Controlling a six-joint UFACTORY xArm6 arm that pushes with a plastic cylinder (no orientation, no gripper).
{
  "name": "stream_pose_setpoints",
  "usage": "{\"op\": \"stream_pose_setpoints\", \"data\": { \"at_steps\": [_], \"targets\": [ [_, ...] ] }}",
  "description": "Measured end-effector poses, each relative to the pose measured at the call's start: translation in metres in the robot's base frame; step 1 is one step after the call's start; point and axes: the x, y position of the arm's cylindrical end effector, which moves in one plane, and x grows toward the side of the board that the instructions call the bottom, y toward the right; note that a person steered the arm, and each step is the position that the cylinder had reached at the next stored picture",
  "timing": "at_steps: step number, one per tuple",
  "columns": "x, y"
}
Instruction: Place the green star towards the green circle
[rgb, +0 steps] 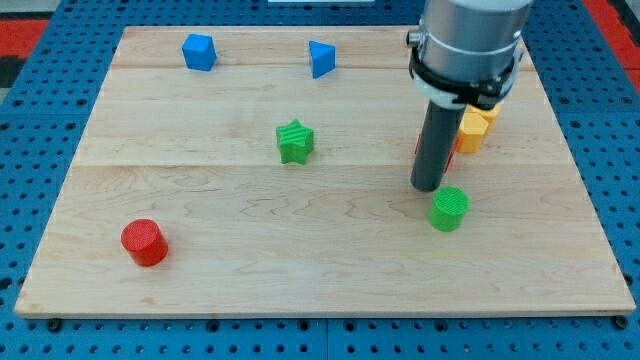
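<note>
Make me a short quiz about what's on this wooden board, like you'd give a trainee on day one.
1. True or false: my tip is touching the green star.
2. Which block lies closest to my tip? A) red cylinder B) green circle C) blue block at the view's top left
3. Fill in: to reach the green circle, the green star must travel toward the view's ____.

Key:
1. False. The tip stands well to the star's right, just up and left of the green circle.
2. B.
3. Right, and slightly toward the bottom.

Also there: another blue block and a yellow block, partly hidden behind the arm.
</note>
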Motion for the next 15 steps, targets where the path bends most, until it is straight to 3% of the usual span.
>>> {"op": "stream_pose_setpoints", "data": {
  "at_steps": [2, 3, 4, 5, 8, 9, 12, 15],
  "targets": [
    [0.035, 0.048],
    [0.015, -0.027],
    [-0.033, -0.077],
    [-0.075, -0.081],
    [-0.081, -0.245],
    [-0.061, -0.251],
    [-0.031, -0.139],
    [-0.029, -0.032]
  ]
}}
